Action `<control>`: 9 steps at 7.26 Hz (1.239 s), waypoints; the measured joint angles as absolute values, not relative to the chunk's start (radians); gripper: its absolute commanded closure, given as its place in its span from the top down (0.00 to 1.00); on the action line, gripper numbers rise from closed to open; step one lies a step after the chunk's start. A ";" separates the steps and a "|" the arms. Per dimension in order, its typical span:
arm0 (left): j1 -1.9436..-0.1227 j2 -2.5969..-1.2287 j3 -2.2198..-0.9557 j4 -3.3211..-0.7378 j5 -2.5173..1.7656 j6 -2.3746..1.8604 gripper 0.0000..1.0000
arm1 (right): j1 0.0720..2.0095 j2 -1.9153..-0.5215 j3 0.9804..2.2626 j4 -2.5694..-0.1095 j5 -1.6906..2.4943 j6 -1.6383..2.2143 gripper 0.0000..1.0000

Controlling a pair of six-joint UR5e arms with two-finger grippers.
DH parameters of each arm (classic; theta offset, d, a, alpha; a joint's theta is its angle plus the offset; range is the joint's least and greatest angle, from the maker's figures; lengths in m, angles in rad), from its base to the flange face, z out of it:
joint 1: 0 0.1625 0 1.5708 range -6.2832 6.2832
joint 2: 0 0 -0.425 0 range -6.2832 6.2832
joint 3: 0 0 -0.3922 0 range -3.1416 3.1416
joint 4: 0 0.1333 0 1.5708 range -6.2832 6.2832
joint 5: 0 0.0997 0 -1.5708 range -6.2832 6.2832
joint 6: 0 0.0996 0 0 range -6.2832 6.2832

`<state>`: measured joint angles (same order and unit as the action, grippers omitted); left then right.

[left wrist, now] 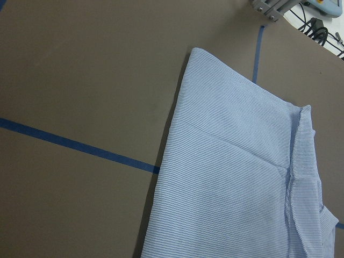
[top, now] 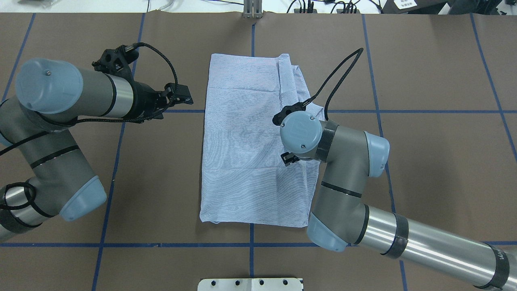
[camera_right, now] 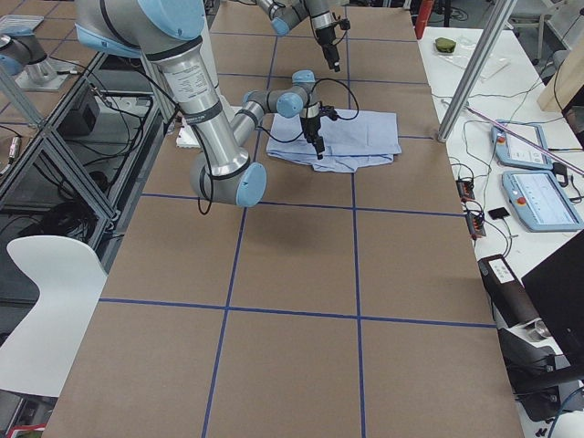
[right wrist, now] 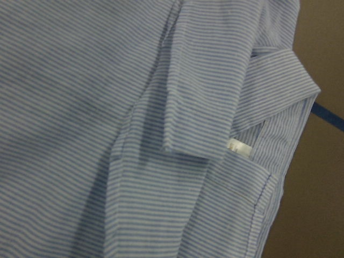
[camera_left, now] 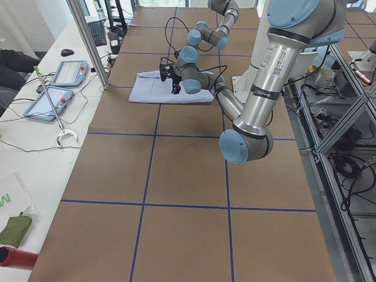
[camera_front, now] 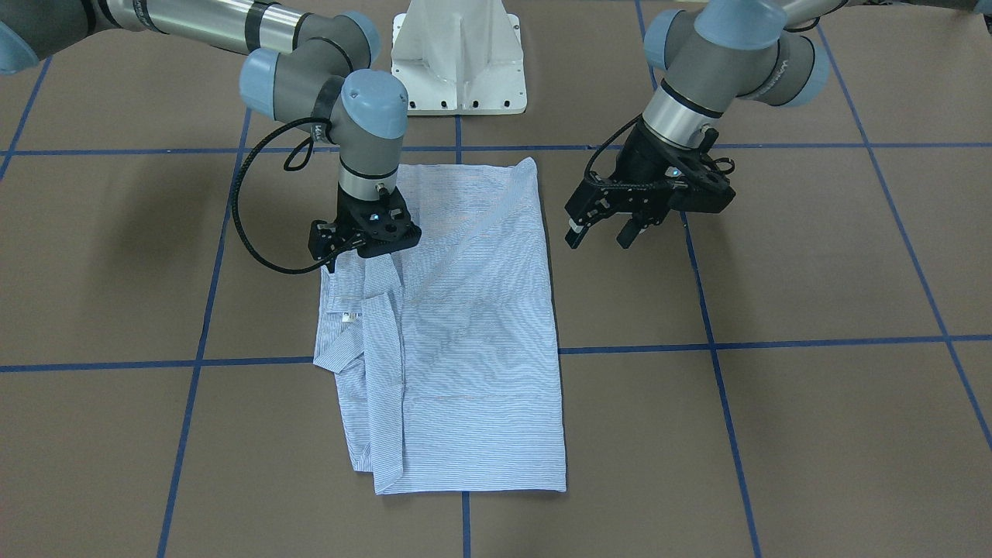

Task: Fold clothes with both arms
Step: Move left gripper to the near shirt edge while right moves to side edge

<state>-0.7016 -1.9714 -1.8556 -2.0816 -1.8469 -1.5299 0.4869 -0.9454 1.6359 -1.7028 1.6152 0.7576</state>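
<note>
While left end effector (camera_front: 598, 239) gapes, right end effector (camera_front: 363, 246) unreadable, striped shirt (camera_front: 473, 349) lies folded.

We see the nearer right gripper (camera_right: 318, 153) pointing down over the folded shirt (camera_right: 360, 139) on the table (camera_right: 292, 274); the left gripper (camera_right: 333, 62) hangs beyond it.

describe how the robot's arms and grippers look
Both the left arm and right arm are tubes of grey and silver with light-blue joint caps and black bands. The left gripper and right gripper are black and two-fingered. A black braided cable loops from each wrist. A barcode-style label sits on the left arm's silver tube.
</note>
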 measured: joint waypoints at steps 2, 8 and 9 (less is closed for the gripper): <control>-0.701 -1.987 -1.856 -2.076 -1.848 -1.531 1.00 | 0.542 -0.975 1.632 -1.706 1.628 0.715 1.00; -0.696 -2.008 -1.864 -2.070 -1.847 -1.550 1.00 | 0.682 -1.013 1.655 -1.683 1.737 0.667 1.00; -0.694 -2.005 -1.865 -2.070 -1.847 -1.549 1.00 | 0.696 -1.011 1.678 -1.656 1.781 0.671 1.00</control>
<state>-0.6944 -2.0051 -1.8648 -2.0700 -1.8470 -1.5488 0.6961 -1.0114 1.6782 -1.6556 1.7805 0.6712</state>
